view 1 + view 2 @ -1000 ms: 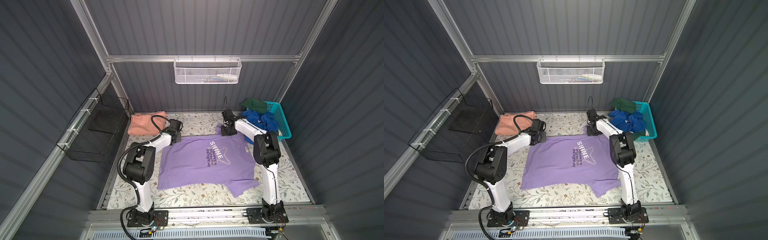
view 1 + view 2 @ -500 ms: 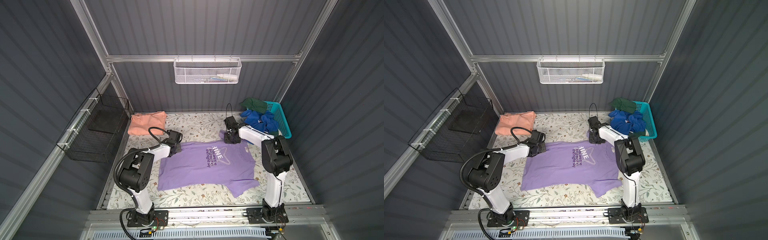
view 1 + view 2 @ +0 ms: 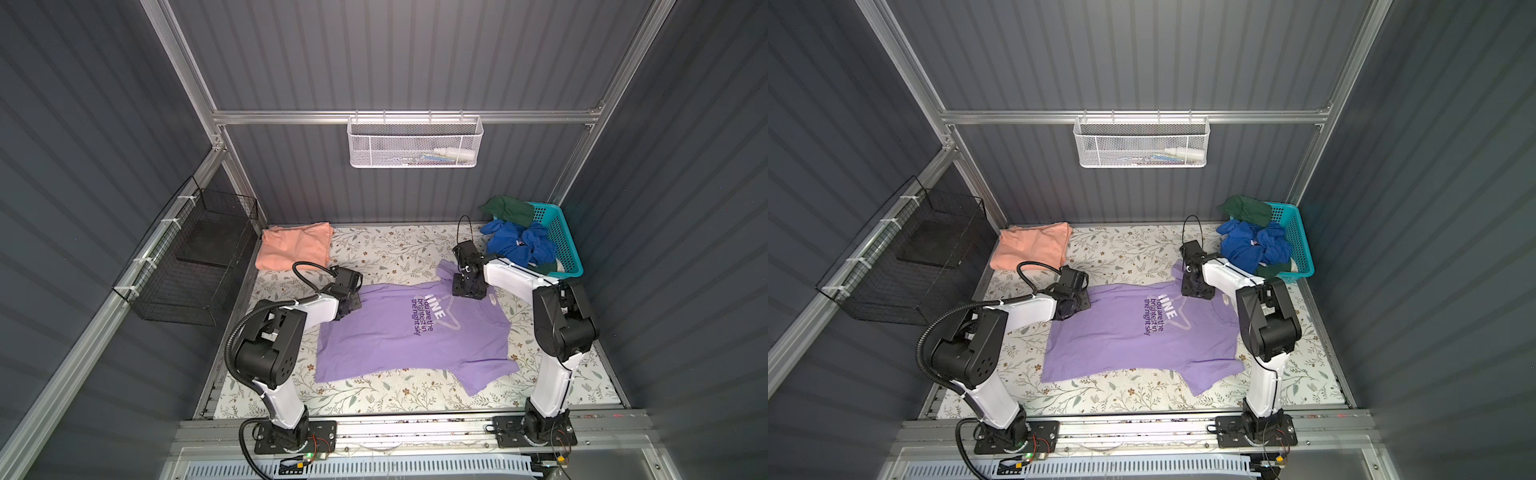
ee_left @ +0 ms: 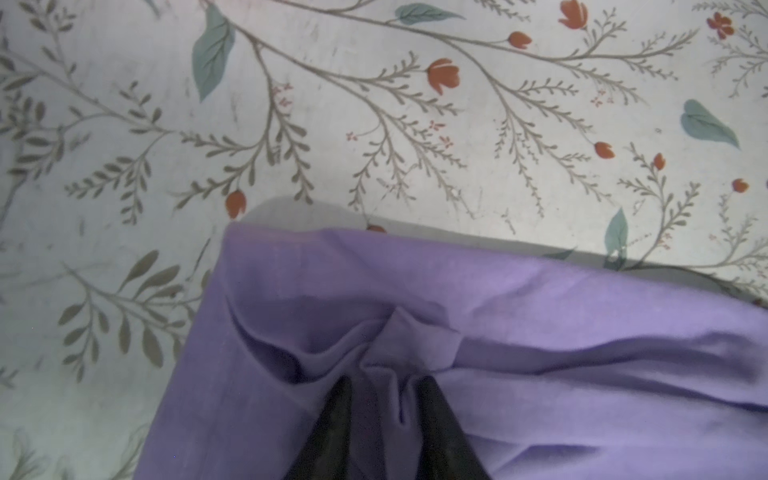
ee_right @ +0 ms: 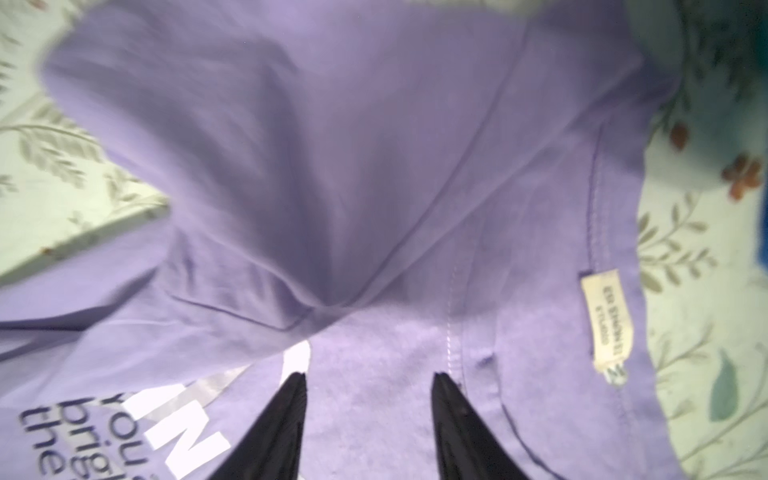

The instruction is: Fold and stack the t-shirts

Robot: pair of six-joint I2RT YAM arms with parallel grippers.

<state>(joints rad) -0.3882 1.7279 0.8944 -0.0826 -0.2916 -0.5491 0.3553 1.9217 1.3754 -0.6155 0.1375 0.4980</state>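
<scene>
With the lavender t-shirt (image 3: 399,345) flat on the bench (image 3: 374,249), right end effector (image 5: 368,378) parted over its collar and left end effector (image 4: 386,380) barely parted around a puckered hem corner, may snag cloth on lifting and drag the far fold askew.

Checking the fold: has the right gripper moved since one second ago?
Yes. The right gripper moved toward the front of the table and slightly to the right.
</scene>
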